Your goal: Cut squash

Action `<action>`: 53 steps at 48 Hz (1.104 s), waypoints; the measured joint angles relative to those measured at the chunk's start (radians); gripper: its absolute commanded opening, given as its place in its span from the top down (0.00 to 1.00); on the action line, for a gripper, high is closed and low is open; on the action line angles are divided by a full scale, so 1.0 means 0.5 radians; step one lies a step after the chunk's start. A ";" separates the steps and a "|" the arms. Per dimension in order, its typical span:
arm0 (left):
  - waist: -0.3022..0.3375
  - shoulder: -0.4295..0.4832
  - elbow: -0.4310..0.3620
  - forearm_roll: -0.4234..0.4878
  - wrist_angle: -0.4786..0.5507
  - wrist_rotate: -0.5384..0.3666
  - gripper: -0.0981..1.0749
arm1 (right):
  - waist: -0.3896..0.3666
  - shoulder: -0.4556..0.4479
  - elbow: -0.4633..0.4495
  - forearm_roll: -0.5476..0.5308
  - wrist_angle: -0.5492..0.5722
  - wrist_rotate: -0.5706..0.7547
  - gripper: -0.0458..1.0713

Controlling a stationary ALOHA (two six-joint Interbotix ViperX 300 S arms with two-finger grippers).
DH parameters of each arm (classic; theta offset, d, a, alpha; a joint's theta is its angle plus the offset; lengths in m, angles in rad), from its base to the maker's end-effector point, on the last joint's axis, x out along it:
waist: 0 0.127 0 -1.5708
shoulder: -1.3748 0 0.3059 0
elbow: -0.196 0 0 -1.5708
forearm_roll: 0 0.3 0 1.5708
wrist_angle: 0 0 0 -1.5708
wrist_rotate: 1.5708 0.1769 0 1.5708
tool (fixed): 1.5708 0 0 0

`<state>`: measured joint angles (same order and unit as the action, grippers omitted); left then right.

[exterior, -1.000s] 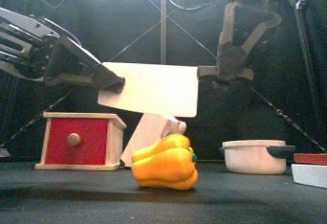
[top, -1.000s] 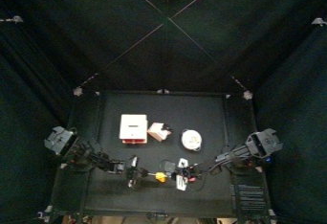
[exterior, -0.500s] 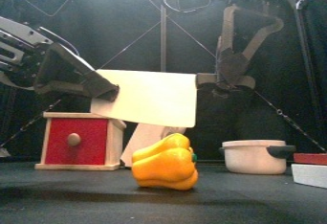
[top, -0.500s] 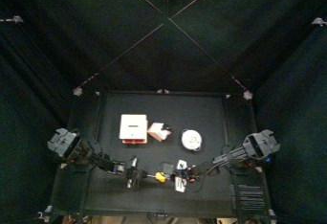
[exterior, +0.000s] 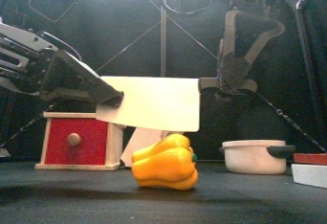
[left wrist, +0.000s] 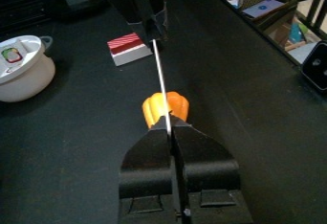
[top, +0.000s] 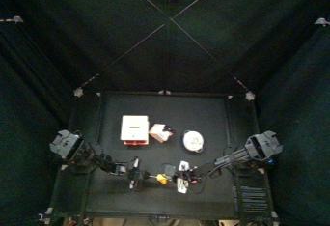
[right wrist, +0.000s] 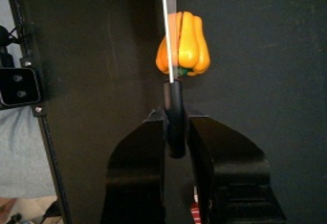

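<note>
I see a small, lobed, bright yellow-orange squash (exterior: pixel 166 163) sitting on the black table (exterior: pixel 52 194) near its front edge, about midway across. A knife with a broad, flat, cream-white blade (exterior: pixel 153 103) hangs just above it, level and edge down, not touching it as far as I can tell. My left gripper (exterior: pixel 99 98) comes in from the left, its jaws closed narrow on the knife's left end. My right gripper (exterior: pixel 220 82) hangs down over the knife's black handle, right of the blade, jaws pinched on it. Both wrist views show the blade edge-on, passing between the jaws in the left one, the handle between them in the right one, with the squash beyond. A red box with a round knob (exterior: pixel 79 140) stands behind on the left, and a white pot (exterior: pixel 253 156) on the right.
</note>
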<state>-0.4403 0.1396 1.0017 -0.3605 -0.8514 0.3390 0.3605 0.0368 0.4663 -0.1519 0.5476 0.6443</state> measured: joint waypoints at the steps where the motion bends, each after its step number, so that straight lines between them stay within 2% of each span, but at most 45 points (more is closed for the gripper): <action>1: 0.000 0.000 0.003 0.000 0.000 -0.003 0.80 | 0.000 0.000 0.000 0.000 0.000 0.000 0.54; 33: 0.000 0.043 0.000 0.003 -0.003 -0.071 0.80 | -0.003 0.037 0.000 0.000 0.000 0.000 0.54; 53: 0.009 0.089 -0.006 0.000 -0.003 -0.074 0.80 | -0.055 0.064 0.006 0.003 0.028 -0.003 0.54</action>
<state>-0.4357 0.1841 0.9986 -0.3605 -0.8529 0.3022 0.3329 0.0690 0.4694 -0.1503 0.5614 0.6427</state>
